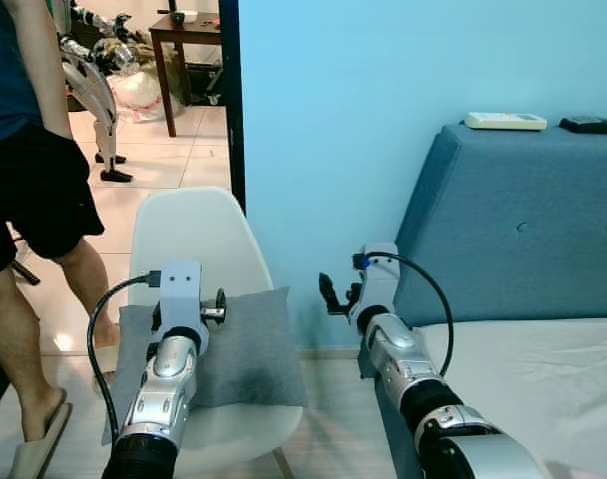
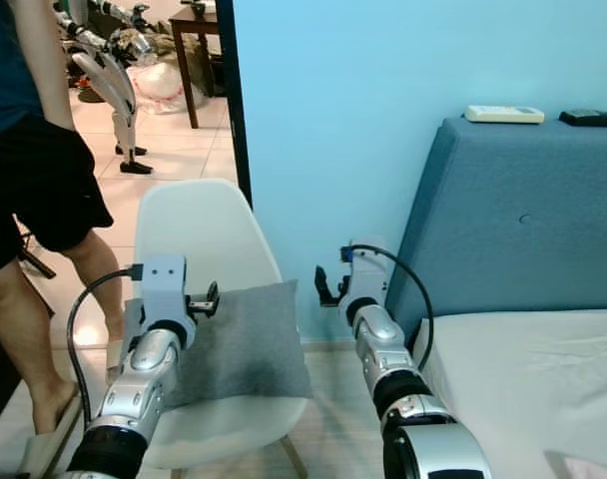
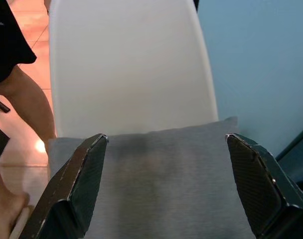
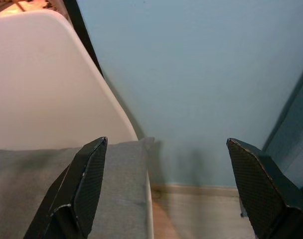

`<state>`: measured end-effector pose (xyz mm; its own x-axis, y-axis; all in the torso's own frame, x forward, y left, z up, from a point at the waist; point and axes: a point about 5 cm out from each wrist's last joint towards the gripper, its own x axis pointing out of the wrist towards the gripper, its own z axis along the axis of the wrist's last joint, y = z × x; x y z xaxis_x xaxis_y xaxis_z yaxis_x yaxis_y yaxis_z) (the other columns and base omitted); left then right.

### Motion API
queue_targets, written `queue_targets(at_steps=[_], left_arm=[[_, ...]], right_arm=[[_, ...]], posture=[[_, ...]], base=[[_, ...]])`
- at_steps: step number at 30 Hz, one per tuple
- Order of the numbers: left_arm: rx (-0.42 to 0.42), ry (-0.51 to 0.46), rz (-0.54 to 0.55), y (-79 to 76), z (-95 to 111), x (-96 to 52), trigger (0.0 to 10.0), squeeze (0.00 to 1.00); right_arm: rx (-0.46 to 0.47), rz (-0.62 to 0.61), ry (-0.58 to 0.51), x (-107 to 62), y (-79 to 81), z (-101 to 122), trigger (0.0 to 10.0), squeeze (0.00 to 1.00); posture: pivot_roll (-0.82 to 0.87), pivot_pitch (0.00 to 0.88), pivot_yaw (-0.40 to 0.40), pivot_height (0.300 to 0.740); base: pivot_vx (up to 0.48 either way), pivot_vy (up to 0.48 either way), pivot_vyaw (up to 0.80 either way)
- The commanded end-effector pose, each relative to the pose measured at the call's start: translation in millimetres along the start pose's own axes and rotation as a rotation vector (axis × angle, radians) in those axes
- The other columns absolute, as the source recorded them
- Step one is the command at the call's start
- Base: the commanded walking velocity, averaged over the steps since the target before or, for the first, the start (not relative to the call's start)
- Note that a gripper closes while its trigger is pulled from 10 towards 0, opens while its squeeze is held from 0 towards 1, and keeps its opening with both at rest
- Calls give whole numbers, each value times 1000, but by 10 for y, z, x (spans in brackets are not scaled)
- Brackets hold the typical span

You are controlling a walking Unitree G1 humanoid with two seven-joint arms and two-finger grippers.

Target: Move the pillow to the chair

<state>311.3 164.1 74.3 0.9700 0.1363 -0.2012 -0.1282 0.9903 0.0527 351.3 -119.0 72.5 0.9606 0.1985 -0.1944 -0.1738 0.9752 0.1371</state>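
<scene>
A grey pillow stands upright on the seat of a white chair, leaning against the backrest. My left gripper hovers just above the pillow, open, with nothing between its fingers. It faces the chair back. My right gripper is open too and holds nothing. It hangs to the right of the chair beside the pillow's right corner, pointing at the blue wall.
A person in dark shorts and slippers stands close on the chair's left. A bed with a blue headboard is at the right, with a white remote on top. Beyond the doorway stand a wooden table and another robot.
</scene>
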Motion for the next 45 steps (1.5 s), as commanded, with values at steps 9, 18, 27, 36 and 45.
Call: queue_targets(at_steps=[9, 18, 27, 36, 45], left_arm=[[31, 12, 16, 28, -30, 13, 10000, 0], [55, -7, 3, 12, 8, 27, 10000, 0], [54, 19, 22, 21, -31, 28, 10000, 0], [40, 15, 17, 22, -29, 41, 10000, 0], [37, 7, 12, 29, -33, 30, 10000, 0]], right_arm=[[15, 0, 18, 4, 27, -29, 10000, 0], [15, -2, 17, 5, 22, -25, 10000, 0], [15, -2, 17, 5, 25, -27, 10000, 0], [8, 2, 20, 6, 33, -30, 10000, 0], [8, 9, 28, 7, 50, -46, 10000, 0]], posture=[[50, 0, -78, 740], [48, 0, -77, 740], [50, 0, -77, 740], [51, 0, -83, 740], [59, 0, -87, 740]], base=[[0, 0, 0], [0, 0, 0], [0, -213, 0], [0, 0, 0], [0, 160, 0]])
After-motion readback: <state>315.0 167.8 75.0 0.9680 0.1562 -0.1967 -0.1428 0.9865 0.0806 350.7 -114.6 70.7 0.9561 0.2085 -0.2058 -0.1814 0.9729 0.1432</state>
